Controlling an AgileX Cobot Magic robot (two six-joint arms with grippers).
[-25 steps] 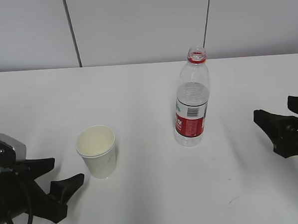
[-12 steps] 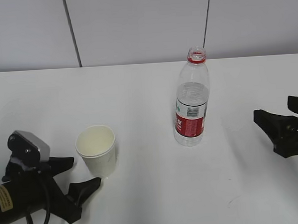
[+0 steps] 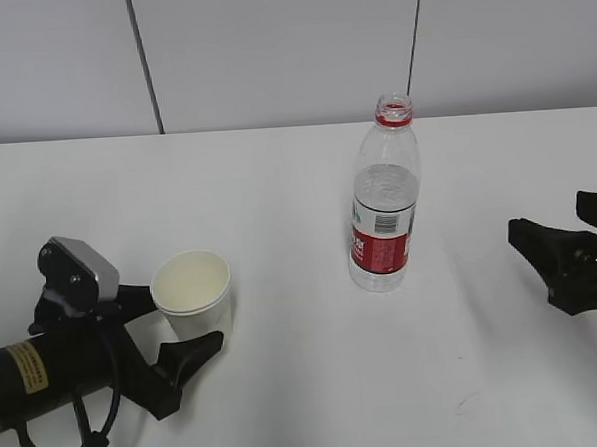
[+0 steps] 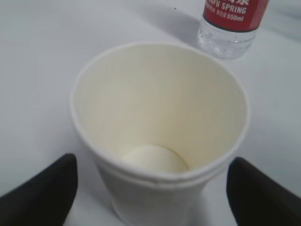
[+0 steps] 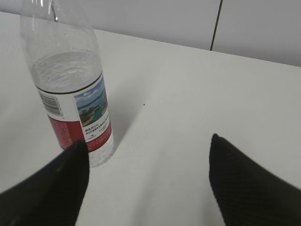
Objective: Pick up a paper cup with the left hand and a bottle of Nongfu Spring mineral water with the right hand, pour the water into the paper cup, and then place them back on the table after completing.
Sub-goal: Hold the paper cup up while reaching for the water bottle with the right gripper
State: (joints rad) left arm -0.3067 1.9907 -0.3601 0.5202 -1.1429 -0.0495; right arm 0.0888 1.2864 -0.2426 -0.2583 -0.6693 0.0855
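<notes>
Straddling an empty paper cup (image 4: pixel 160 127) was the spread left hand (image 3: pixel 174 330), right hand (image 3: pixel 566 260) spread too, well apart from the uncapped bottle (image 3: pixel 385 204).

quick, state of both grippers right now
left hand: open, fingers either side of the paper cup, not gripping.
right hand: open, empty, apart from the bottle.

A lab-like test bench: bare white table (image 3: pixel 276 185) against plain grey wall panels (image 3: pixel 269 45).
</notes>
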